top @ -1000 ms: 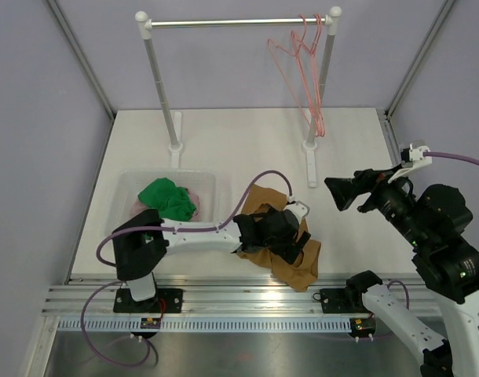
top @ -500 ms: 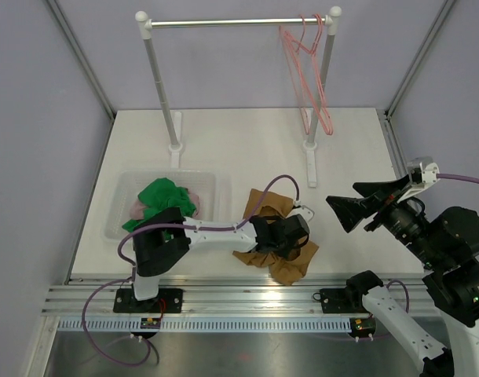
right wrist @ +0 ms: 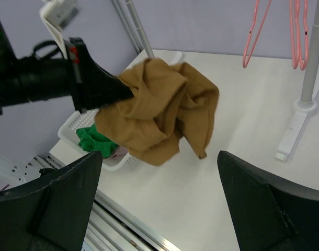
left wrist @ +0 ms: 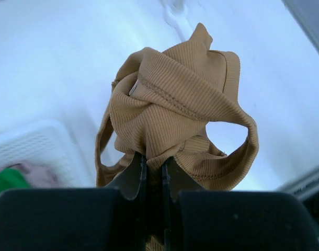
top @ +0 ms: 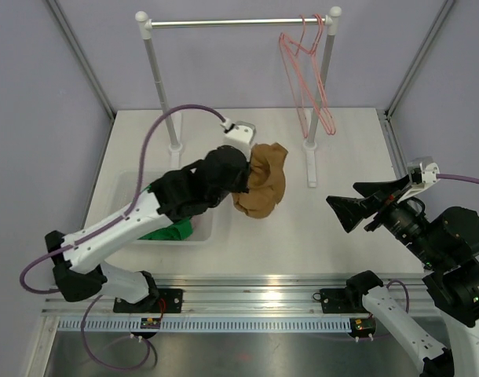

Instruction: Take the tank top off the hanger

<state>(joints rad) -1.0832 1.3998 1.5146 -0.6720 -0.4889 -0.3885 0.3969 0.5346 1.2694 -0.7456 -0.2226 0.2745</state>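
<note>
Above white table (top: 349,157), left gripper (left wrist: 151,161) has lifted tan ribbed tank top (left wrist: 175,99), jaws pinching it. Right gripper (top: 345,198) gapes wide; removal looks done.

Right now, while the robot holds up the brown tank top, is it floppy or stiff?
Probably very floppy: the tank top hangs bunched and drooping from the left gripper. Likely light too, since one small pinch holds it all up. Its ribbed knit looks unlikely to slip.
</note>
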